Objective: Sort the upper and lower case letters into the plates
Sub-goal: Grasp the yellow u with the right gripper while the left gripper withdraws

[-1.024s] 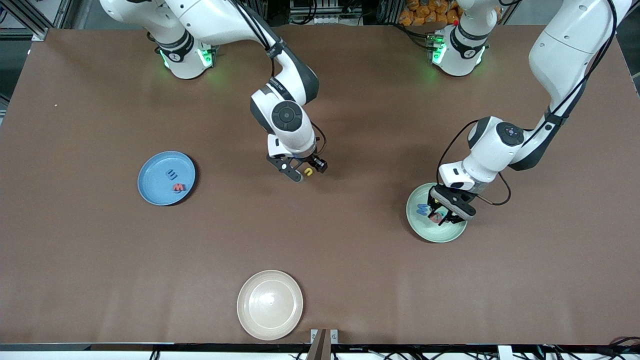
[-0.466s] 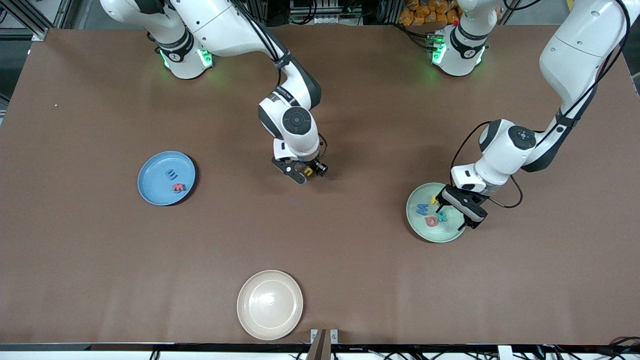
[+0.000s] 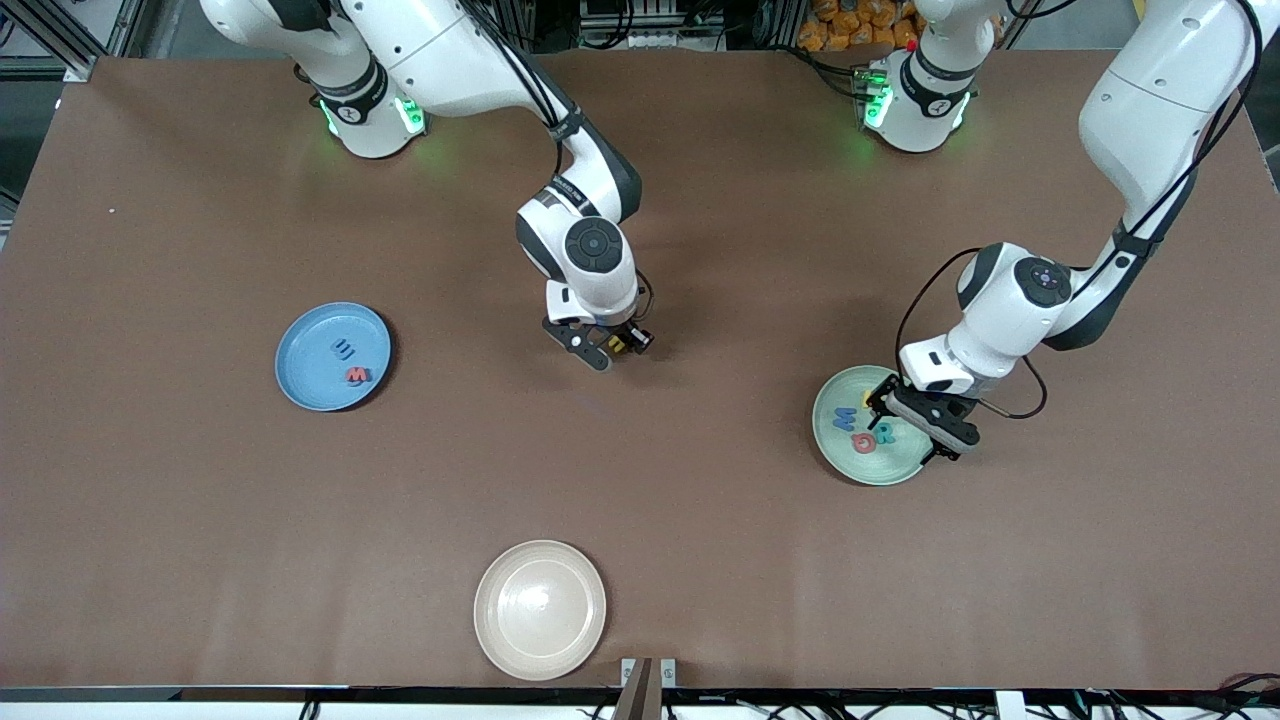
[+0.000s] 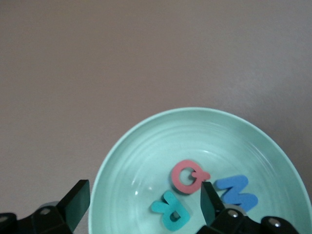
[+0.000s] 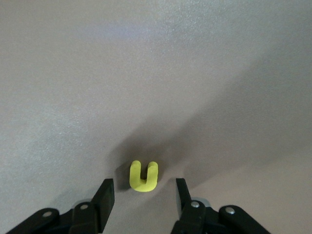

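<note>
A small yellow letter (image 3: 616, 344) lies on the table mid-way between the plates. My right gripper (image 3: 606, 348) hangs open low over it, and in the right wrist view the letter (image 5: 143, 176) lies just ahead of the open gripper (image 5: 143, 194). The pale green plate (image 3: 882, 468) holds a blue letter (image 3: 846, 417), a red one (image 3: 863, 441) and a teal one (image 3: 886, 432). My left gripper (image 3: 926, 424) is open and empty over that plate (image 4: 146, 156). The blue plate (image 3: 308, 382) holds a blue letter (image 3: 345, 349) and a red one (image 3: 356, 375).
A cream-white plate (image 3: 540, 610) sits at the table edge nearest the front camera. The brown table (image 3: 200, 520) is bare round the plates.
My left gripper has drawn off the letters in the green plate toward the left arm's end, uncovering them. My right gripper has shifted slightly and settled over the yellow letter.
</note>
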